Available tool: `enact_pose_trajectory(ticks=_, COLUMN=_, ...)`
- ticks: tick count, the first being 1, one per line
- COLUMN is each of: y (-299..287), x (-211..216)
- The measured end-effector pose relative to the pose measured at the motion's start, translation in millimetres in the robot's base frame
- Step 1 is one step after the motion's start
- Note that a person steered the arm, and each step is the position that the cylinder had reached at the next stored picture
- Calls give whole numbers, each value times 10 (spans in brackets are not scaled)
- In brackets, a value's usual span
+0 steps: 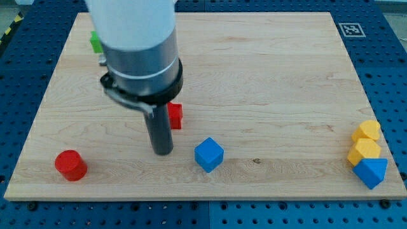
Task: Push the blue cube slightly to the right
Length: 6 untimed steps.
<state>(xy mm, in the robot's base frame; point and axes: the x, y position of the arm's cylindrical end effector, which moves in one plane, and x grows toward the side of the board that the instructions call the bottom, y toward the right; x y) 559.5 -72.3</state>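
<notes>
camera view: my tip rests bare on the board, left of the blue cube, apart.

A blue cube, a red cylinder and a red block sit on pale wood. Far right, two yellow blocks and a blue one.

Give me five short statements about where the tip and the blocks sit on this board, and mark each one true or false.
1. My tip stands at the view's left of the blue cube, with a gap between them. True.
2. A red cylinder lies near the view's bottom left corner of the board. True.
3. The blue cube touches the two yellow blocks. False: the yellow blocks sit far off at the view's right edge, beside another blue block.
4. A green block shows at the view's top left, partly hidden by the arm. True.
5. The red block behind the rod lies at the view's right edge. False: it sits just right of the rod.
</notes>
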Motion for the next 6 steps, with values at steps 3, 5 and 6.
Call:
enact_pose_trajectory(ticks=3, y=445, x=75)
enact_pose_trajectory(ticks=5, y=546, x=76)
enact_pose_trajectory(ticks=6, y=591, x=76)
